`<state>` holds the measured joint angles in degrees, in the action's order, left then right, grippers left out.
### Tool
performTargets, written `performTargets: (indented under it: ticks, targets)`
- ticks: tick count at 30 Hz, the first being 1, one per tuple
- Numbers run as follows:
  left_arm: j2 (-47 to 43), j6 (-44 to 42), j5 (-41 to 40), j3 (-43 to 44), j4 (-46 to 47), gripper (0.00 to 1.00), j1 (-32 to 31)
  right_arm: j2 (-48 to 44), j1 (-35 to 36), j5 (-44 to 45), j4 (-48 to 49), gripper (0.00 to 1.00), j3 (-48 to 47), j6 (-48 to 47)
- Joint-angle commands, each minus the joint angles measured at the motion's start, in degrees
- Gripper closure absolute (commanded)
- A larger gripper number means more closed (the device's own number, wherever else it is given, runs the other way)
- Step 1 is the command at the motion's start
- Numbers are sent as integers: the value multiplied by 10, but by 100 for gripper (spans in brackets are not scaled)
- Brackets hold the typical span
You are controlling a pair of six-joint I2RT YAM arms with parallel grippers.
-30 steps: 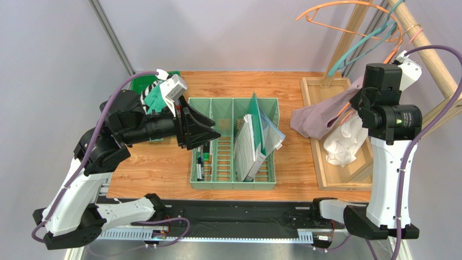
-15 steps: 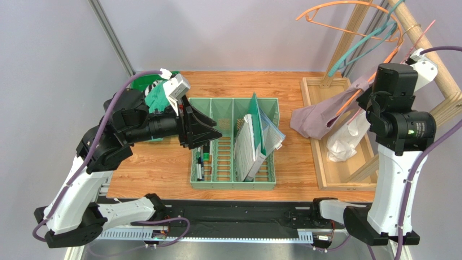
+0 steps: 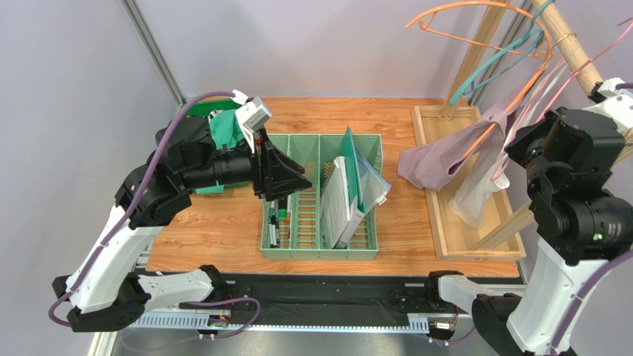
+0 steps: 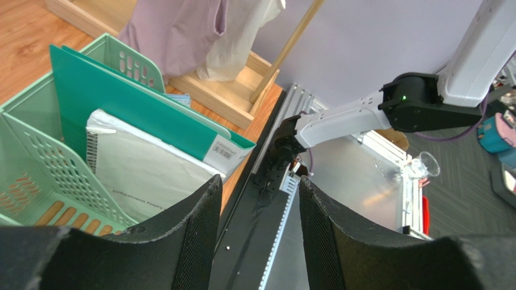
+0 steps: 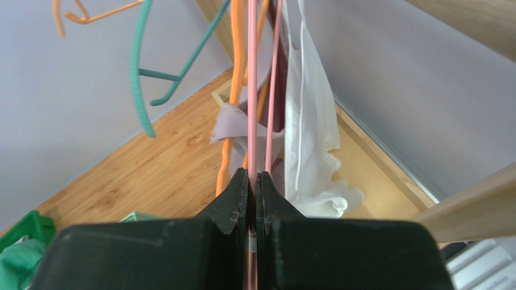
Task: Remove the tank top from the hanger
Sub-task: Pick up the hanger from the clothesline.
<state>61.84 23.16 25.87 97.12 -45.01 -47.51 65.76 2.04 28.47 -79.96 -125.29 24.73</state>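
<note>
Hanging on the pink hanger point(image 5: 252, 90) at the right side of the table point(image 3: 215, 222), the white tank top point(image 3: 475, 196) is seen draped below the wooden rack point(image 3: 587, 67), with its lower end reaching down into the rack's wooden tray point(image 3: 438, 200). The top is not yet freed from the hanger. The right gripper point(image 5: 254, 181) is closed tight, and one thin pink wire of the hanger is pinched between its fingers point(image 5: 233, 199); the second pink wire runs just beside the grip, outside it. The cloth itself is not held. Next to the white top, a purple garment point(image 3: 431, 159) is carried by an orange hanger point(image 5: 236, 60), and a teal hanger point(image 5: 140, 72) is hooked on the rack further back. The left gripper point(image 4: 257, 181) is held partly open with nothing between its fingers, raised above the left end of the green basket point(image 3: 319, 252) and well apart from the rack. A teal folder point(image 4: 133, 115) and a white notebook point(image 4: 145, 169) are stood on edge in the basket. A bundle of green cloth point(image 3: 223, 130) is seen behind the left arm.
</note>
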Motion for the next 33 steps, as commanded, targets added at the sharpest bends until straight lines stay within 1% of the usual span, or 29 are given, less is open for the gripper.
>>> performTargets:
  ticks: [1,3,4,6,7,10,12,14,17,18,20,24,26,30,33]
  targets:
    - [13,31,21,37,19,44,-1,-50,-3,-82,-155,100,-12,-28]
    - [24,46,35,45,25,45,-2,-75,-3,-97,-157,100,15,-31]
    - [28,63,41,45,32,45,-2,-102,-3,-111,-156,100,27,-28]
    - [35,86,62,35,55,45,-2,-126,-3,-132,-155,100,66,-28]
    - [37,112,69,31,66,45,-1,-136,-3,-163,-156,100,78,-35]
    - [53,156,96,23,108,46,-2,-170,-3,-217,-156,100,91,-67]
    - [60,172,107,18,120,46,-2,-192,-2,-246,-156,100,89,-85]
    - [64,183,108,15,128,46,-2,-210,-2,-309,-155,100,93,-95]
    - [67,185,103,15,132,46,-2,-247,-1,-379,-149,100,109,-99]
    - [66,183,96,15,132,46,-2,-270,-2,-390,-148,100,111,-99]
    - [59,181,80,12,133,46,-1,-287,-1,-388,-151,100,110,-95]
    - [53,177,62,11,142,45,-1,-329,-1,-440,-151,100,104,-87]
    - [56,177,52,18,141,45,-2,-335,-1,-452,-152,100,88,-77]
    - [72,175,55,51,143,44,-2,-333,-3,-522,-153,100,70,-61]
    - [86,166,48,86,147,42,-2,-314,-2,-572,-137,100,85,-57]
